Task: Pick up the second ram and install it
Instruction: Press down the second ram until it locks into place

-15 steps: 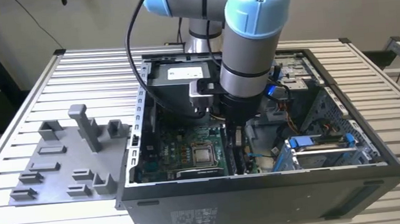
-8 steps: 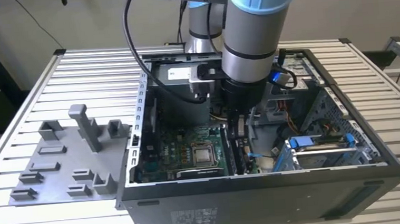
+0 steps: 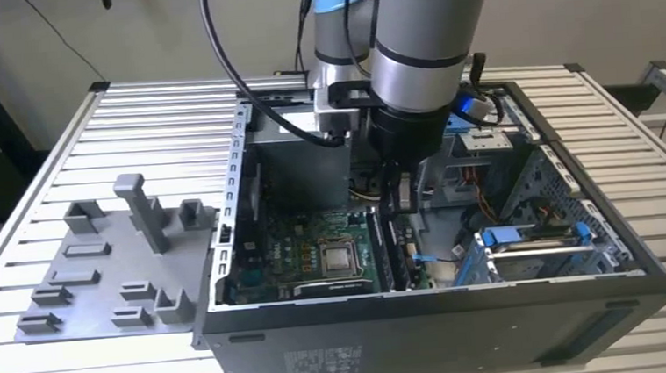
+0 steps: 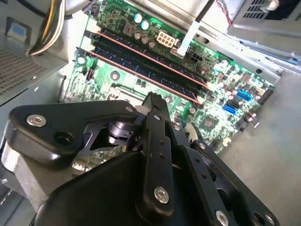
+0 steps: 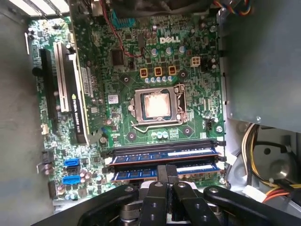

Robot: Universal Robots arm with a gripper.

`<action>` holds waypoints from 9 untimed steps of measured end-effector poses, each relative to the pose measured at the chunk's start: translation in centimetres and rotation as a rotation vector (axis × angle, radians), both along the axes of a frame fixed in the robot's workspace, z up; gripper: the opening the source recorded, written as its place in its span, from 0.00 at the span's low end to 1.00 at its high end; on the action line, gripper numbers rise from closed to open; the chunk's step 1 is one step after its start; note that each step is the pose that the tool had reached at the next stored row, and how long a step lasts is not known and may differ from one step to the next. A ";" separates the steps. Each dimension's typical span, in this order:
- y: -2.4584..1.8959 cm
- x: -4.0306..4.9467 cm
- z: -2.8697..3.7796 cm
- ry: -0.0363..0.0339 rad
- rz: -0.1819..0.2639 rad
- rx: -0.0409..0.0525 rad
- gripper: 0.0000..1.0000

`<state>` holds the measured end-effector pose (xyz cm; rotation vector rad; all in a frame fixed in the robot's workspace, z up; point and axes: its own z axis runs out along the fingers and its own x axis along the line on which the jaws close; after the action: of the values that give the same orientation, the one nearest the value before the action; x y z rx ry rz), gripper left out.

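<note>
Already deep in the case (image 3: 619, 254) — two sticks sitting in the slots beside the CPU socket (image 5: 155, 106), one ram (image 5: 164, 154) fully down. Second ram (image 5: 136, 174) in the neighbouring slot, right under the end effector (image 5: 165, 176), fingers clenched together over its top edge. Seating looks near done, latches not clearly closed. Arm plunged straight down from above, wrist vertical over the motherboard (image 3: 303, 259).

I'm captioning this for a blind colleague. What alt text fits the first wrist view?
The gripper sits over the second ram, which lies in a motherboard slot beside another blue stick. Beyond them sits the bare processor in its socket.
</note>
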<state>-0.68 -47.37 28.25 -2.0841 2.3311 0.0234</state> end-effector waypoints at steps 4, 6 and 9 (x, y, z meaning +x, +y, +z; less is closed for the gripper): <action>0.01 0.00 0.56 0.0018 0.000 0.0003 0.11; 0.00 0.00 0.56 0.0021 0.000 0.0003 0.11; 0.00 0.00 0.57 0.0026 0.000 0.0002 0.11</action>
<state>-0.68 -47.37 28.82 -2.0853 2.3325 0.0263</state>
